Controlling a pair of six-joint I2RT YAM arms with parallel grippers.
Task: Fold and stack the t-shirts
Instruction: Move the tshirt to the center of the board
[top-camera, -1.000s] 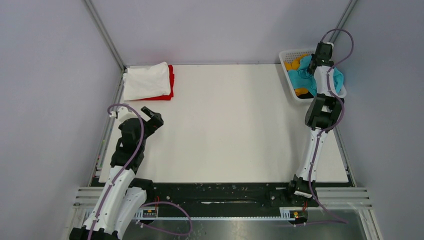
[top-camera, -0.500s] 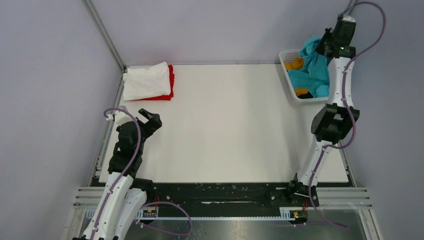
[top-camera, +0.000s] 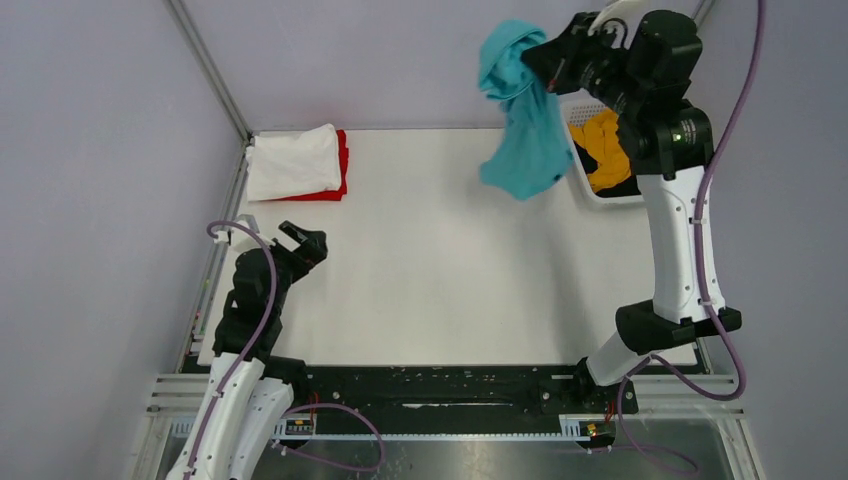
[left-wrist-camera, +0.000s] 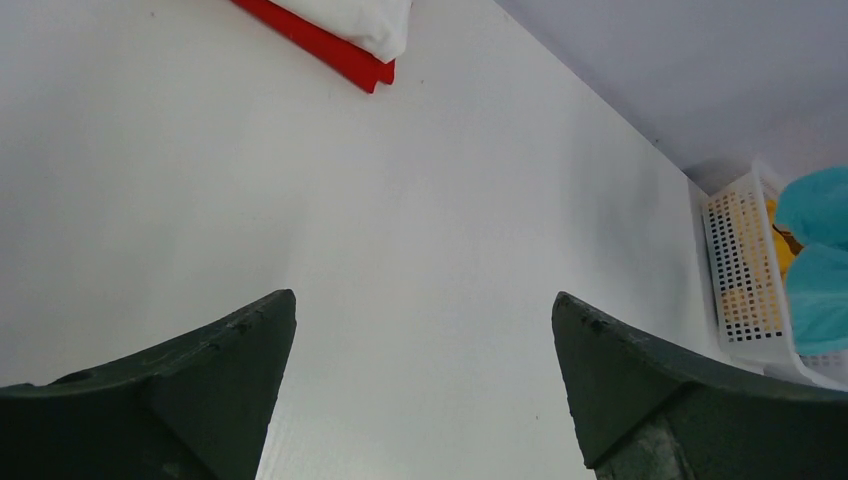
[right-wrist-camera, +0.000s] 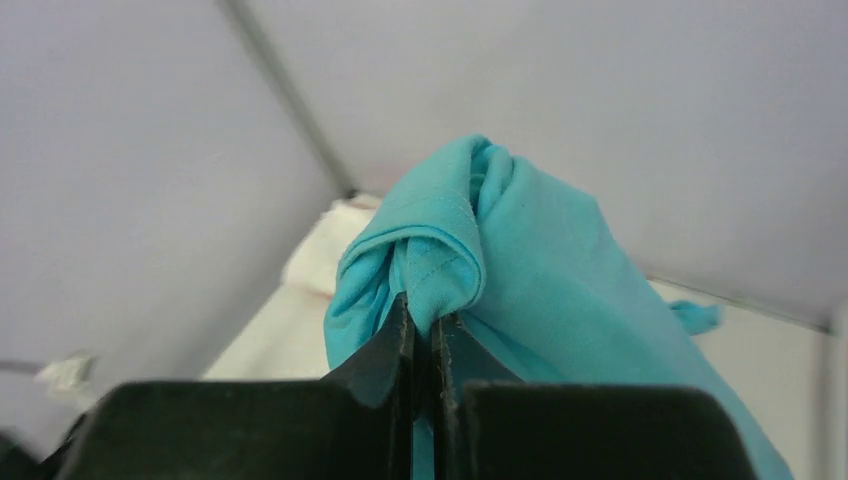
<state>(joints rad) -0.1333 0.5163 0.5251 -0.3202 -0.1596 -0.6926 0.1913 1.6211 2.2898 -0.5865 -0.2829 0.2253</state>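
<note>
- Folded white cloth t-shirt (top-camera: 292, 160) lies on a folded red cloth t-shirt (top-camera: 343, 168) at the far left corner of the white table (top-camera: 450, 270). This looks like the stack that later shirts should join.
- Left gripper (top-camera: 303, 238) hovers low over the near left of the table, jaws spread wide, carrying nothing.
- Turquoise short-sleeved cloth t-shirt (top-camera: 522, 140) hangs in the air over the far right of the table, just left of the basket.
- Its long axis runs straight down from the pinched bunch. The free end points at the table, and the cloth is crumpled rather than spread.
- Right gripper (right-wrist-camera: 421, 318) is raised high, jaws clamped tight on a rolled fold of the turquoise cloth.
- White plastic lattice basket (top-camera: 603, 198) sits at the far right edge and holds a mustard-yellow cloth shirt (top-camera: 603, 140).
- To do this step well, I judge the right arm should carry the shirt towards mid-table, lower the free end first, then drag so it lies flat. The left gripper could catch a hanging edge.
</note>
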